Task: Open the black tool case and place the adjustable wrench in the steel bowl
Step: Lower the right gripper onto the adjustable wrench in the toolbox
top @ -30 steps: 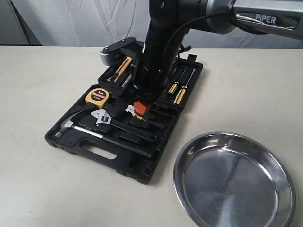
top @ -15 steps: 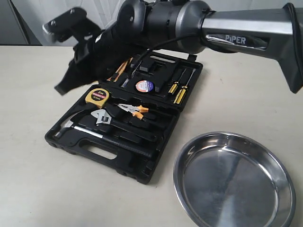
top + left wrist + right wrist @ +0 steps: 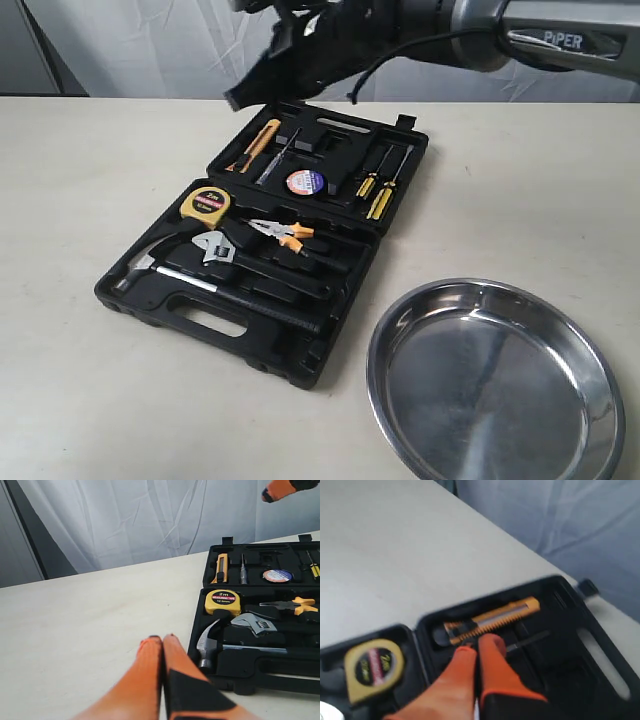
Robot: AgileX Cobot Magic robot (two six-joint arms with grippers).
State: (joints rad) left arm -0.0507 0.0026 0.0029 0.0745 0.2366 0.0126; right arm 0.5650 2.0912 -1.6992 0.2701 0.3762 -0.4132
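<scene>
The pale counter [image 3: 90, 400] carries everything. My right arm [image 3: 560, 40] reaches in from the far right, high above the back edge of the case. The black tool case [image 3: 270, 350] lies open and flat near the middle of the counter, lid half away from the handle half. The steel bowl [image 3: 495, 385] sits on the counter just beside the case's near right corner, apart from it and with nothing in it.

My right tool [image 3: 476, 647] hangs over the lid half, above the orange utility knife [image 3: 258, 143]. Its two orange fingers are pressed together with nothing between them. My left tool [image 3: 161, 640] is high over bare counter beside the hammer end of the case, its fingers likewise together and holding nothing. It does not show in the exterior view.

In the handle half, the hammer [image 3: 140, 265] lies along the side nearest the cut-out handle. The adjustable wrench [image 3: 215, 247] rests in its recess just behind the hammer. Its silver head points toward the hammer's head and its black handle runs off toward the bowl side. The head shows fully from above. The yellow tape measure [image 3: 205, 203] sits just behind the wrench's head. The orange-handled pliers [image 3: 285, 233] lie close beside it, toward the hinge.

In the lid half, past the knife, are a roll of tape [image 3: 305, 181] and two yellow-handled screwdrivers [image 3: 375, 190].
</scene>
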